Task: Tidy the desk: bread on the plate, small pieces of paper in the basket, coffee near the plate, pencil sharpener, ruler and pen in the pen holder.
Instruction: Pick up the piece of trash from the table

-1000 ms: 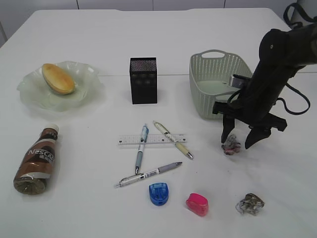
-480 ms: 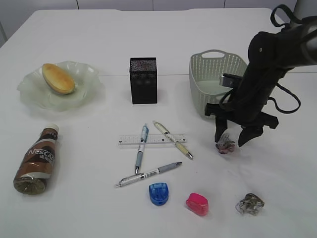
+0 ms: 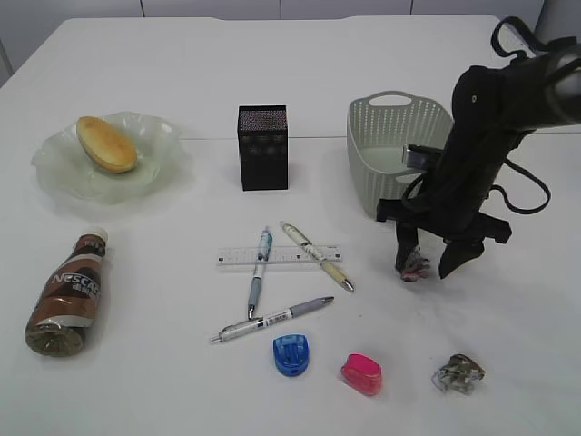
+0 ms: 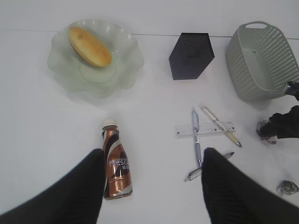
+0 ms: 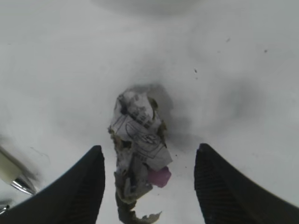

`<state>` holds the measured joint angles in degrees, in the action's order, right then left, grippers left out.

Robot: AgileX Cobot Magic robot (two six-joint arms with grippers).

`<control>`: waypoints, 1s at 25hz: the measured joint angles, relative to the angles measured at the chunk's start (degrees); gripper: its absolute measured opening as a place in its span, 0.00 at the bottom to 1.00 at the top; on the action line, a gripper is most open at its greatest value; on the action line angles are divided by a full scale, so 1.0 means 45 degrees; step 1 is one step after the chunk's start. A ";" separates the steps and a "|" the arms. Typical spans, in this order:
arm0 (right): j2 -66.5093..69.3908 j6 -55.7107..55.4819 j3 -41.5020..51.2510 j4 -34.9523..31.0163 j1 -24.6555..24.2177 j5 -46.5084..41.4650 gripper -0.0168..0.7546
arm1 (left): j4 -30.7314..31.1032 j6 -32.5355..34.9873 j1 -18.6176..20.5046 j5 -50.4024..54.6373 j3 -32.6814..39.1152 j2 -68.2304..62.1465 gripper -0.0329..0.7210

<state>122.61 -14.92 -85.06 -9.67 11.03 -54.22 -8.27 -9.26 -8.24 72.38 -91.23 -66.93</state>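
1. White, matte desk point(image 3: 182, 73) fills the frame; a glossy golden bread point(image 3: 106, 143) lies in the ruffled translucent green plate point(image 3: 54, 168) at upper left.
2. Right gripper point(image 3: 427, 262), jaws spread wide, straddles a crumpled printed paper wad point(image 5: 138, 140) just below the perforated grey-green basket point(image 3: 368, 163); neither finger visibly pinches it.
3. Left gripper point(image 4: 152, 186) hangs parted and empty high above the desk, the brown coffee point(image 3: 65, 295) bottle lying at lower left.
4. Black mesh pen holder point(image 3: 262, 147) stands at centre; the clear ruler point(image 3: 238, 257) lies below it among pens.
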 joint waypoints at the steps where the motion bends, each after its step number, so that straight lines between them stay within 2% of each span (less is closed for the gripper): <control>1: 0.0066 0.0000 0.0000 0.0000 0.0000 -0.0088 0.60 | 0.0000 0.0000 0.0000 0.0000 0.0000 0.0000 0.68; 13: 0.0218 0.0000 -0.0029 0.0000 0.0000 -0.0180 0.59 | -0.0020 0.0000 0.0000 0.0000 0.0000 0.0000 0.66; 25: 0.0218 0.0000 -0.0029 -0.0100 0.0000 -0.0040 0.35 | -0.0078 0.0000 0.0000 0.0000 0.0000 0.0000 0.66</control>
<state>123.59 -14.92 -85.19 -10.12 11.03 -54.40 -8.62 -9.26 -8.24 72.38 -91.23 -66.93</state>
